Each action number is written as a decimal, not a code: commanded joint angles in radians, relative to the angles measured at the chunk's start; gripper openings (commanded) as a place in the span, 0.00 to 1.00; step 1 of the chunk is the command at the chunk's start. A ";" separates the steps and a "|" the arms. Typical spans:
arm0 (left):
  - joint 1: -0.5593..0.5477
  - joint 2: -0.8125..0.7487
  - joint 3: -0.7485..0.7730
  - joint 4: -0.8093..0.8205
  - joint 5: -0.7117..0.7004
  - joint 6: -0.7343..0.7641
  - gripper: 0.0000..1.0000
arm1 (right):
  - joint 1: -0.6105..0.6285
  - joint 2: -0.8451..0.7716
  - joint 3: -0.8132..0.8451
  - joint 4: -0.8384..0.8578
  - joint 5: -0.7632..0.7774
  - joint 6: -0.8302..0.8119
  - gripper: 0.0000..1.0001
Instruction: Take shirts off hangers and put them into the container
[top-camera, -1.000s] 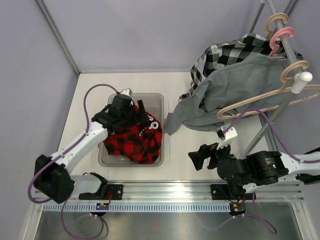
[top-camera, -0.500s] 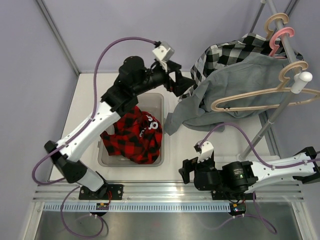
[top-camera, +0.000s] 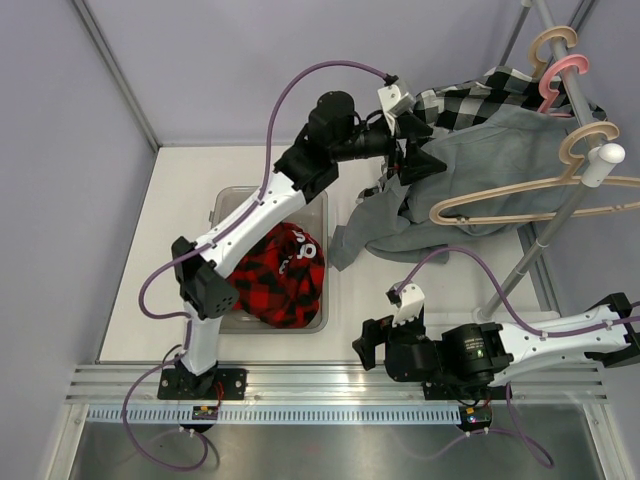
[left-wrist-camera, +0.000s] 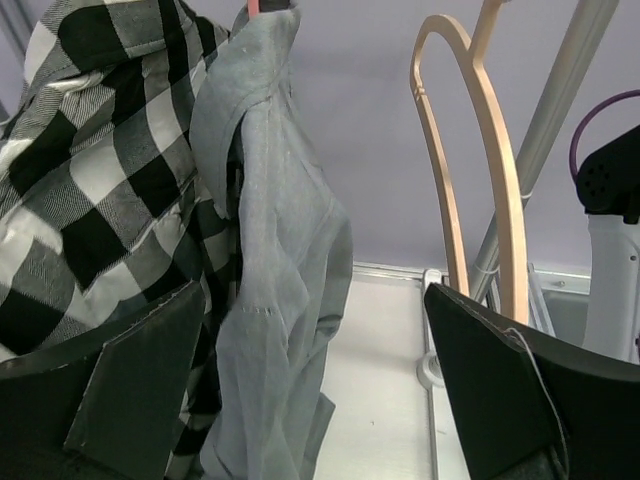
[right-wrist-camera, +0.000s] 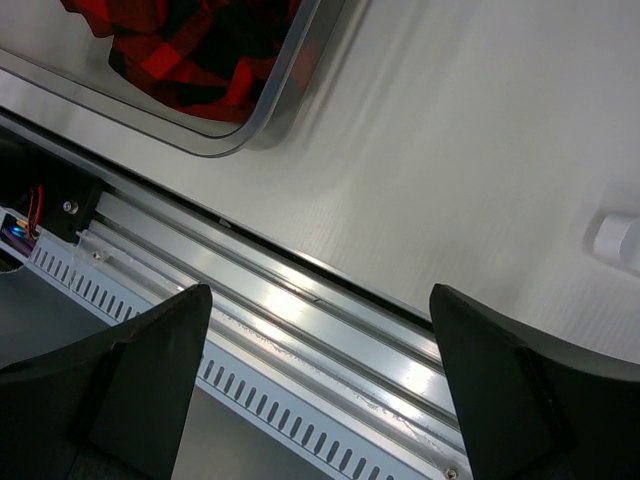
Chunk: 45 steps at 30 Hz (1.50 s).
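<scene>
Red plaid shirt (top-camera: 275, 280) lying in the container (top-camera: 222, 200), the left end effector (top-camera: 425, 150), wide open and empty, faces the hanging grey shirt (top-camera: 480, 165), likely next to pinch a fold; the right end effector (top-camera: 368, 345) idles open, empty.

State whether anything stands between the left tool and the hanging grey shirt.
Nothing visible does. The open left tool faces the grey shirt directly; in its wrist view the checked shirt hangs left of it, a tan hanger right.

Pale lavender walls (top-camera: 250, 70) enclose a white tabletop (top-camera: 185, 172), edged in front by a ribbed aluminium rail (top-camera: 340, 382).
</scene>
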 joint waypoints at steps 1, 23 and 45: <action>-0.005 0.074 0.126 0.075 0.057 -0.047 0.96 | 0.014 -0.008 0.039 -0.014 0.028 0.050 1.00; -0.028 0.170 0.189 0.420 0.041 -0.328 0.00 | 0.042 0.069 0.101 -0.077 0.062 0.093 0.99; -0.013 -0.303 -0.250 0.307 -0.101 -0.180 0.00 | 0.062 0.078 0.203 -0.203 0.117 0.092 0.99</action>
